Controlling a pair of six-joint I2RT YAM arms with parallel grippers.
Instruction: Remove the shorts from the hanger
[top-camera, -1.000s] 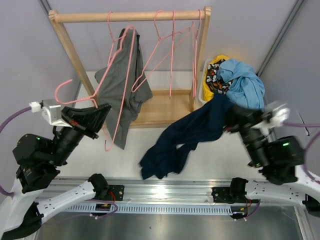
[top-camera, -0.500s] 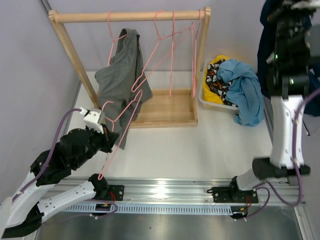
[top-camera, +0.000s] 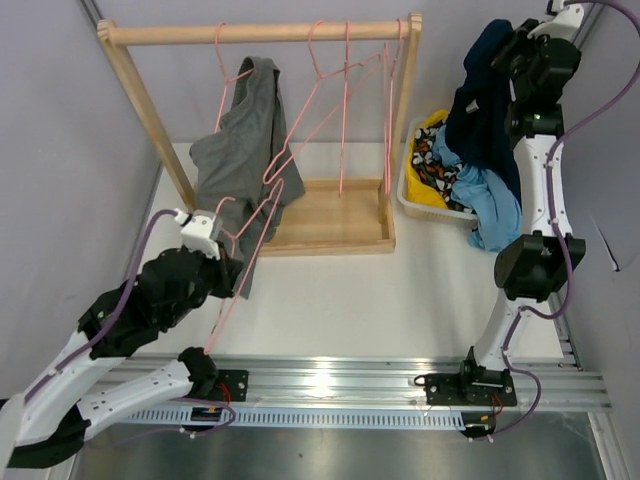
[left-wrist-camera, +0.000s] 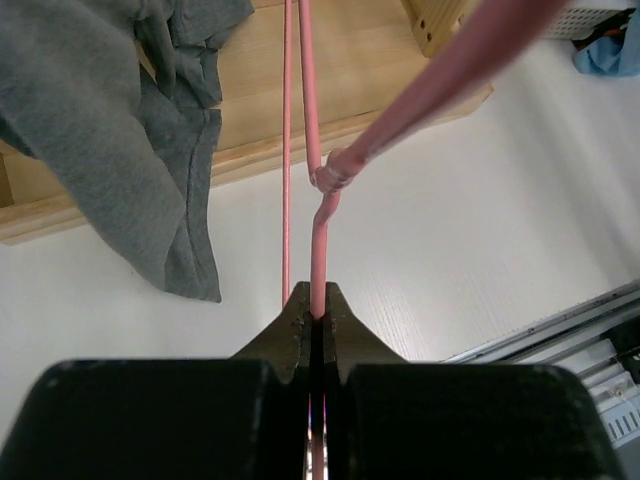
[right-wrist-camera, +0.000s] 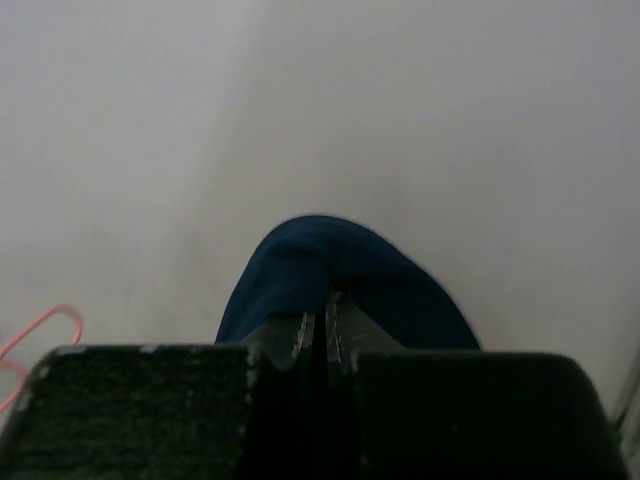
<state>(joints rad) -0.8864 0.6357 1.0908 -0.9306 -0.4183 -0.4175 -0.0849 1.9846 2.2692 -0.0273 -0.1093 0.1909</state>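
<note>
1. Now pinching the wire of a pink hanger (left-wrist-camera: 317, 260) with the left gripper (left-wrist-camera: 317, 312), bottom centre of the left wrist view; squeezing fully down, leaving no gap beyond the wire itself.
2. Holding that hanger bare and slanted at lower left of the top view, off the wooden rack (top-camera: 260, 33), reaching from beside the grey garment (top-camera: 240, 165) down toward the metal rail (top-camera: 330, 380) along the bottom.
3. Clamping a fold of the navy shorts (top-camera: 478, 115) with the right gripper (right-wrist-camera: 326, 322), bottom centre of the right wrist view; pressing tight together on the cloth, showing no daylight between the fingers.
4. Carrying the shorts high at upper right of the top view, free of the hanger, hanging limp beside the raised arm.
5. Seeing the lower end of the shorts overlapping the light-blue cloth (top-camera: 497, 205) heaped in the white basket (top-camera: 405, 182), right of the rack; failing to tell whether touching or just above.
6. Noting the grey garment draped on another hanger from the rack's top bar at upper left, sagging down past the rack's wooden base.
7. Spotting further bare pink hangers (top-camera: 346, 110) hooked along the same bar, right of the grey garment.
</note>
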